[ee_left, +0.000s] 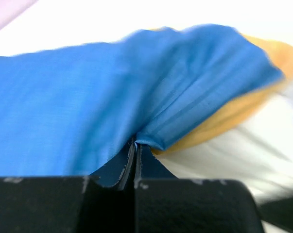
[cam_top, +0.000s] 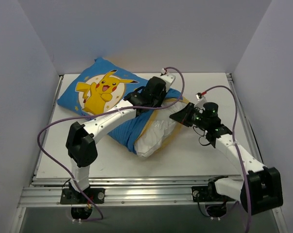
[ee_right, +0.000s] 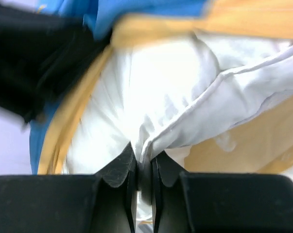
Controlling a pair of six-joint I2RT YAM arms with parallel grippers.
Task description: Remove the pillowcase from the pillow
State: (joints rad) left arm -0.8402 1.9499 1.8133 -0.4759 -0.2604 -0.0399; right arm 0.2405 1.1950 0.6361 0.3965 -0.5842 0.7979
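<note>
The blue fabric pillowcase (cam_top: pixel 100 90) with the yellow cartoon on a pale circle lies across the left and middle of the white table (cam_top: pixel 209 150), its printed end toward the far left corner and its open, yellow-lined end bunched near the middle. There the left pincer (ee_left: pixel 135 148) is clamped tight on a fold of the blue cloth at the case's mouth, just beside the yellow lining. To its right the plump white pillow (cam_top: pixel 153 136) bulges out of the opening toward the near edge, and the right pincer (ee_right: pixel 144 158) is pinched narrow on a seamed edge of the white pillow fabric.
</note>
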